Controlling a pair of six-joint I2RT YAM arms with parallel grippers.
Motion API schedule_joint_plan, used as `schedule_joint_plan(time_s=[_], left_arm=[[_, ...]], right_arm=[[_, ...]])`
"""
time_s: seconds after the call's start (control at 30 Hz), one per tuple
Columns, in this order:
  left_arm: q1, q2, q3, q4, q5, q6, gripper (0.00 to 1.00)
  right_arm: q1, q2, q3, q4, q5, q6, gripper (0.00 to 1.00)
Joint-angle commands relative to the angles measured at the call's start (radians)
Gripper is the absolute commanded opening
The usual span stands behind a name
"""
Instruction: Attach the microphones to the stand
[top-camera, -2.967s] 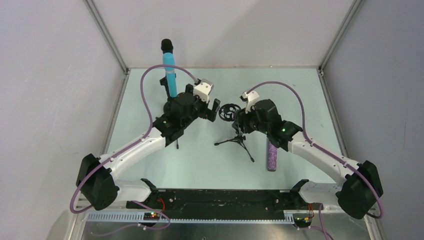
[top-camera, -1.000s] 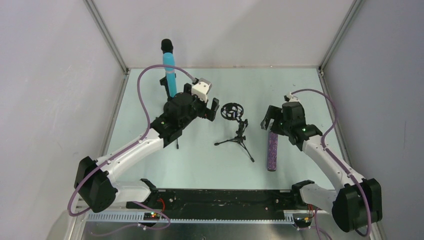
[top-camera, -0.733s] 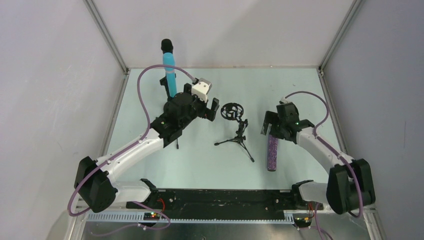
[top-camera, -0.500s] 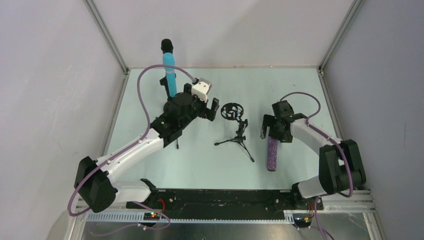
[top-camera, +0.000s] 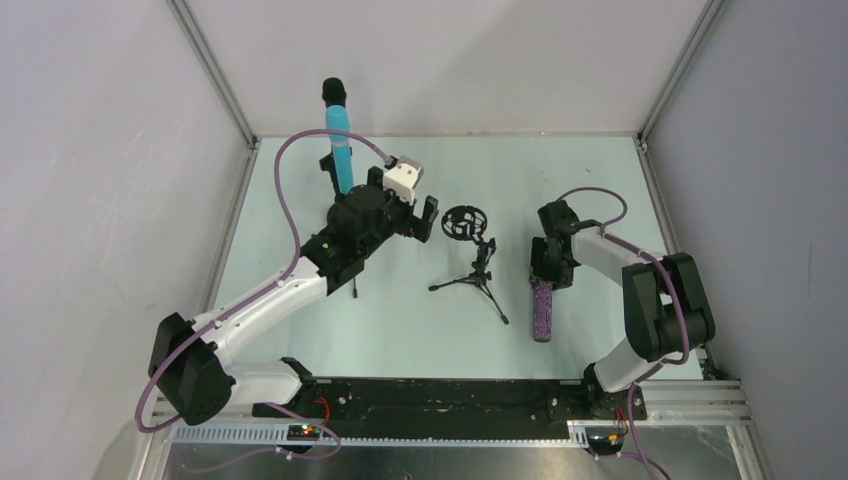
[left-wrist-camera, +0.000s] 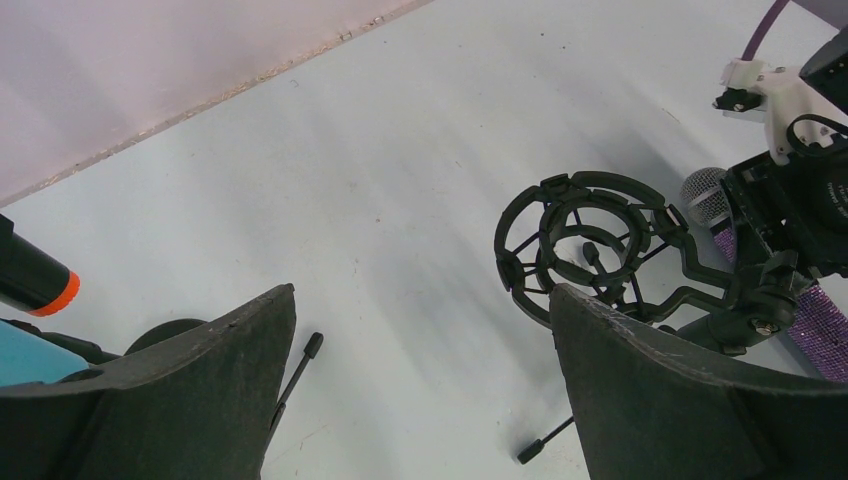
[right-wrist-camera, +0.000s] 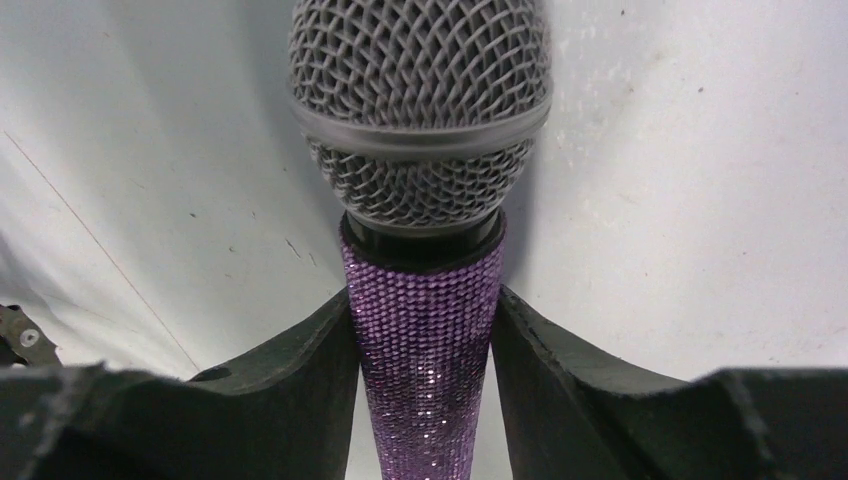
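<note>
Just below its silver mesh head, the glittery purple microphone (right-wrist-camera: 425, 340) sits between the two fingers of the right hand (right-wrist-camera: 421, 300), and both fingers press against its handle. Seen from above, this microphone (top-camera: 544, 310) lies on the table (top-camera: 380, 320) to the right of the stand (top-camera: 470, 258). Its head end is under the right hand (top-camera: 547, 266) and its tail points toward the near edge. The left hand (left-wrist-camera: 422, 295) is spread wide and holds nothing. It sits just left of the stand's round black ring (left-wrist-camera: 585, 250) without touching it. The cyan-blue microphone (top-camera: 342, 150) stands upright at the far left of the table, behind the left arm. A black microphone end with an orange-red band (left-wrist-camera: 32, 285) shows at the left edge of the left wrist view.
</note>
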Motion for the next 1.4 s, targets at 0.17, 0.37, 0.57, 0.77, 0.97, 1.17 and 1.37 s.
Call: schedule_joint_plan(time_s=[0.17, 0.37, 0.57, 0.77, 0.97, 1.17, 1.37], left_arm=[[-0.002, -0.021, -0.004, 0.04, -0.023, -0.01, 1.0], [-0.003, -0.021, -0.005, 0.04, -0.03, -0.01, 1.0], [-0.002, -0.025, -0.005, 0.04, -0.036, -0.008, 1.0], [-0.003, -0.025, -0.005, 0.04, -0.04, -0.007, 1.0], [-0.003, -0.025, -0.005, 0.039, -0.041, -0.007, 1.0], [-0.002, -0.025, -0.005, 0.04, -0.042, -0.005, 1.0], [-0.003, -0.026, -0.005, 0.04, -0.04, -0.007, 1.0]], right_arm=[[0.031, 0.082, 0.114, -0.022, -0.021, -0.045, 0.46], [0.086, 0.12, 0.17, -0.039, 0.046, -0.07, 0.46], [0.105, 0.13, 0.181, -0.044, 0.067, -0.089, 0.42], [0.094, 0.062, 0.192, -0.026, 0.007, -0.1, 0.23], [0.071, -0.083, 0.208, 0.0, -0.022, -0.121, 0.16], [0.06, -0.25, 0.219, 0.058, -0.026, -0.146, 0.15], [0.056, -0.427, 0.219, 0.155, -0.046, -0.188, 0.13]])
